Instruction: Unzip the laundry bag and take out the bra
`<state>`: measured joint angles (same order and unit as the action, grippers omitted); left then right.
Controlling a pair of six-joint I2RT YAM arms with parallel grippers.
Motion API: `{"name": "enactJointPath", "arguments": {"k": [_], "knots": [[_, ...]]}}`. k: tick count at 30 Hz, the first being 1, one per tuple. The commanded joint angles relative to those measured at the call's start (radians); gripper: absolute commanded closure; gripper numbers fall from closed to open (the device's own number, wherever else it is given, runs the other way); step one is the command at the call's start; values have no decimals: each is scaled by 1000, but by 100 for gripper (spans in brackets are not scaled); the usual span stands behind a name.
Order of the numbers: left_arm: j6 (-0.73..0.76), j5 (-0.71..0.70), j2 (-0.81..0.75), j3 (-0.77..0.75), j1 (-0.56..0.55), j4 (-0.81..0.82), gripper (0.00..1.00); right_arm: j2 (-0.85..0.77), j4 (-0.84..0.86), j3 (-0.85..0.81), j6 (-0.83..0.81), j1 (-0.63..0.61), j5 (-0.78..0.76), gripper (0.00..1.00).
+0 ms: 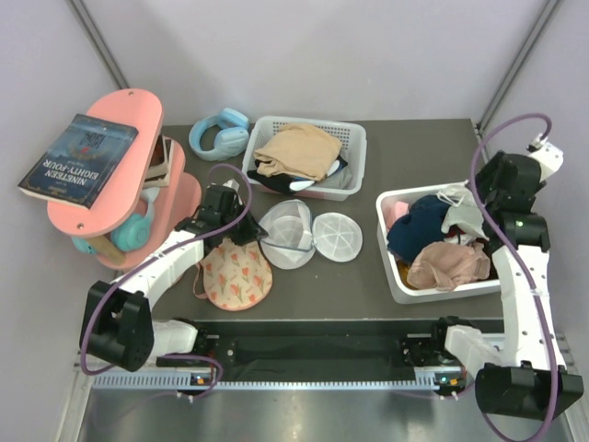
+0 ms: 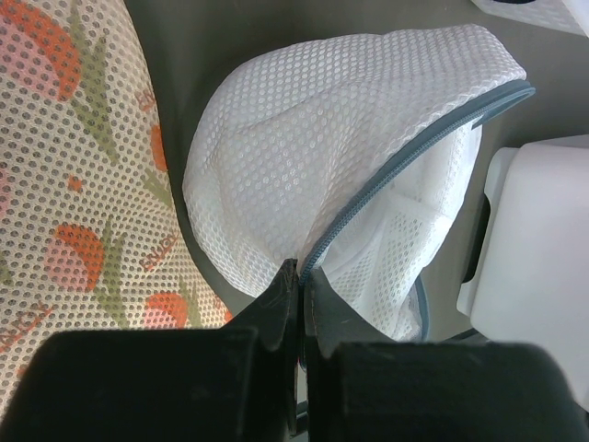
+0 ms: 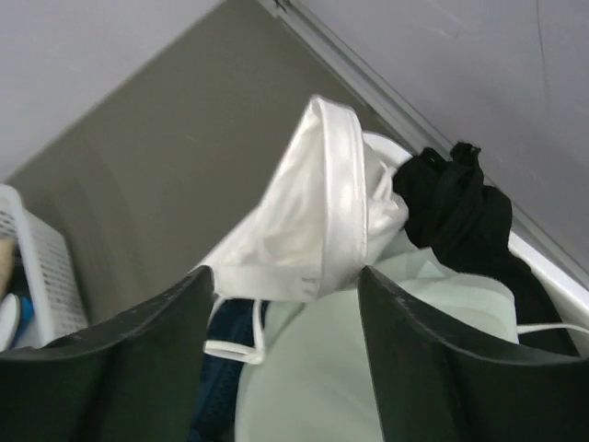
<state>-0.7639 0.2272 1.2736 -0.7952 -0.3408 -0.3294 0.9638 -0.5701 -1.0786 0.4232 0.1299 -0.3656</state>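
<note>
The laundry bag (image 1: 287,236) lies unzipped at the table's middle, with one white mesh half (image 1: 338,237) spread flat to its right. My left gripper (image 1: 247,228) is shut on the bag's grey zip rim at its left edge. In the left wrist view, the fingers (image 2: 301,272) pinch the rim below the mesh dome (image 2: 304,157). A flat mesh bag, peach with red flowers, lies on the table outside the laundry bag, just in front of the left gripper. It fills the left of the left wrist view (image 2: 74,184). My right gripper (image 3: 285,281) is open and empty over the right basket.
A white basket (image 1: 391,267) at the right holds navy, white, black and pink garments. A second white basket (image 1: 355,138) at the back holds a tan garment. Blue headphones (image 1: 221,133) lie beside it. A pink shelf (image 1: 129,120) with a book stands at the left.
</note>
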Motion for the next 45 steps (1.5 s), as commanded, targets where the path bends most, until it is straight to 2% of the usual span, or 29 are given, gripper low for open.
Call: {"name": "enactJointPath", "arguments": {"k": [1,3,5,7,14,22,25,26,29,33,35,41,45], "knots": [[14,3,-17,-32,0,18,100,18,-5,-167,40,11,51,26],[18,1,-17,-32,0,16,100,24,-30,-210,46,13,68,20],[18,0,-17,-33,-1,16,100,18,-45,-225,57,11,76,7],[18,0,-16,-33,-1,18,100,9,-48,-236,58,13,80,4],[20,1,-7,-38,-1,23,100,-11,-16,-285,26,13,163,5],[35,-23,-5,-52,-1,-2,100,53,58,-287,29,-15,436,15],[57,-58,-3,-68,-1,-28,100,87,53,-314,-18,-114,415,15],[58,-63,-6,-71,0,-37,100,111,44,-337,-35,-209,395,15],[58,-66,-8,-70,0,-40,100,176,26,-374,-93,-372,349,14],[54,-72,-10,-71,2,-42,100,266,27,-379,-101,-499,485,14],[57,-81,-13,-73,0,-49,100,323,-2,-389,-113,-577,496,14],[63,-124,-20,-78,3,-91,100,502,-126,-420,-170,-746,603,14],[67,-146,-29,-76,3,-112,100,593,-197,-406,-169,-802,553,18]]}}
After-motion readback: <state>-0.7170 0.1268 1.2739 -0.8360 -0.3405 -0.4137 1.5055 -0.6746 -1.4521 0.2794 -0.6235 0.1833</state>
